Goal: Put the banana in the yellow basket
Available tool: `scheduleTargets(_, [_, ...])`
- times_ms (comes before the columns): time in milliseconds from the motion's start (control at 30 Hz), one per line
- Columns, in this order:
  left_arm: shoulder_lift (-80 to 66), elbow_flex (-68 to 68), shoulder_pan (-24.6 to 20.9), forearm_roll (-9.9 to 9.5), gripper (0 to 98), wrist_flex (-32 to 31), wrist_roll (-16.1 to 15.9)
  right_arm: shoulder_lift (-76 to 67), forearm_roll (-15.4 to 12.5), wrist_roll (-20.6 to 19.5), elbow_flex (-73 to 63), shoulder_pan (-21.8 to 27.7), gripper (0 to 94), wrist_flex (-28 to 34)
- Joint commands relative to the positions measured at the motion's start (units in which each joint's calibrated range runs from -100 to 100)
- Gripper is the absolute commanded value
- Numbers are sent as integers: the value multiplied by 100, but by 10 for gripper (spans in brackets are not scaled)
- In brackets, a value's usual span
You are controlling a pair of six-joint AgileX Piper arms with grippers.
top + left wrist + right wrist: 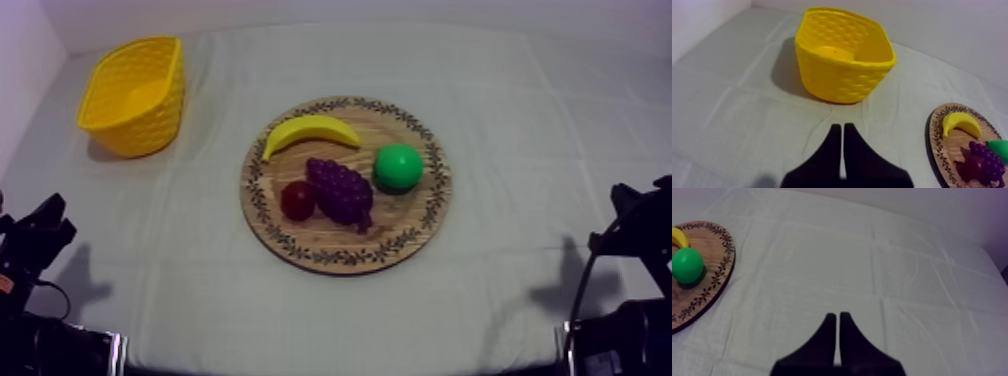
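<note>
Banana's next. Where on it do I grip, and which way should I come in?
Take the banana at its thick middle, bringing the left gripper, now shut, straight down across its short width. It lies flat on the board with tapering ends, and the grapes sit close on its near side, so a sideways approach looks cramped.

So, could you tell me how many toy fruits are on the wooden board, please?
4: banana farthest back, grapes in the middle, small red fruit at their left, green fruit at their right. None looks hidden.
</note>
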Motion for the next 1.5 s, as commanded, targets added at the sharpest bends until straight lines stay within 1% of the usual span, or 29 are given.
scheduleTargets(0, [4,13,342,-20,2,-10,-640,-2,-2,3,-3,2,3,1])
scheduleTargets(133, [1,13,389,-20,2,-13,-613,-2,-2,1,-3,2,3,1])
scheduleTargets(400, [-21,24,541,-24,1,-26,-340,-2,-2,2,-3,2,3,1])
scheduleTargets(567, [-22,24,550,-24,1,-26,-313,-2,-2,3,-3,2,3,1])
scheduleTargets(633, [-22,25,546,-24,1,-27,-163,-2,-2,3,-3,2,3,1])
scheduleTargets(800, [2,40,464,-48,1,-115,360,-2,-2,2,-3,2,3,1])
scheduleTargets(867, [122,4,411,-61,1,-226,471,-2,-2,3,-3,2,3,1])
scheduleTargets(1033, [978,-548,399,-71,1,-775,268,-2,-2,0,-3,2,3,1])
scheduleTargets(1167, [1999,-1590,462,-58,1,-926,-22,-2,-2,-1,-3,2,3,1])
scheduleTargets(1267, [2892,-2623,570,-55,1,-900,-284,-2,-2,2,-3,2,3,1])
scheduleTargets(1467, [4273,-4708,820,-65,1,-463,-774,-2,-2,1,-3,2,3,1])
